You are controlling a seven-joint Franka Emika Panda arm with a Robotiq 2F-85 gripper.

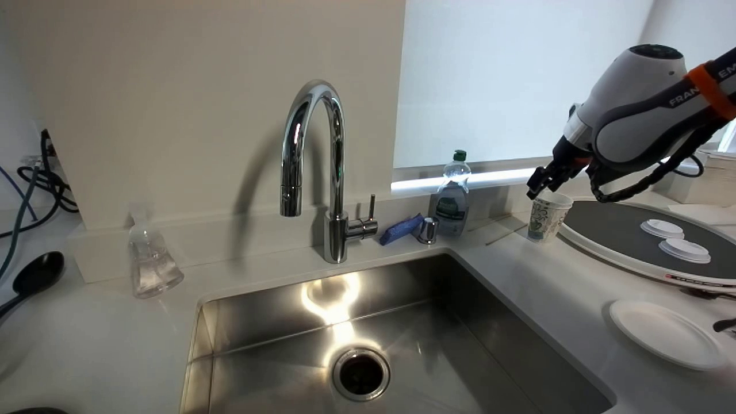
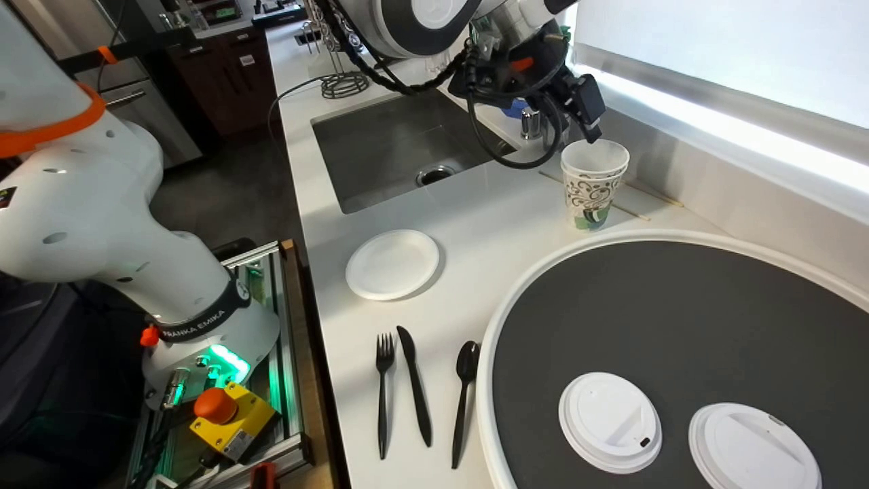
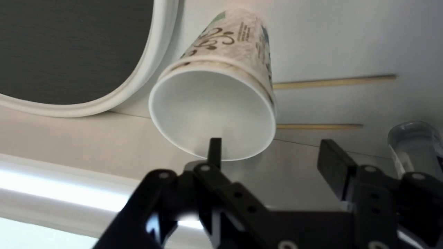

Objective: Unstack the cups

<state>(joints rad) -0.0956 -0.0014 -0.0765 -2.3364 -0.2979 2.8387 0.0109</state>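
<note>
The cups [image 1: 549, 219] are white paper cups with a brown swirl print, nested in one upright stack on the counter. Two rims show near the top of the stack [image 2: 589, 197] in an exterior view. In the wrist view the stack [image 3: 235, 41] shows its open mouth toward the camera. My gripper [image 1: 541, 191] is open and empty, just above the rim on the sink side; it also shows in an exterior view [image 2: 589, 130]. In the wrist view the gripper [image 3: 270, 147] has its left finger overlapping the cup mouth and its right finger outside. I cannot tell whether a finger touches the rim.
Thin wooden sticks [image 3: 334, 82] lie beside the stack. A round dark board with white rim [image 2: 495, 380] holds two white lids [image 2: 609, 422]. A white plate [image 2: 392, 265], black cutlery [image 2: 415, 387], the sink [image 1: 276, 368], the faucet [image 1: 335, 190] and a soap bottle [image 1: 452, 201] are around.
</note>
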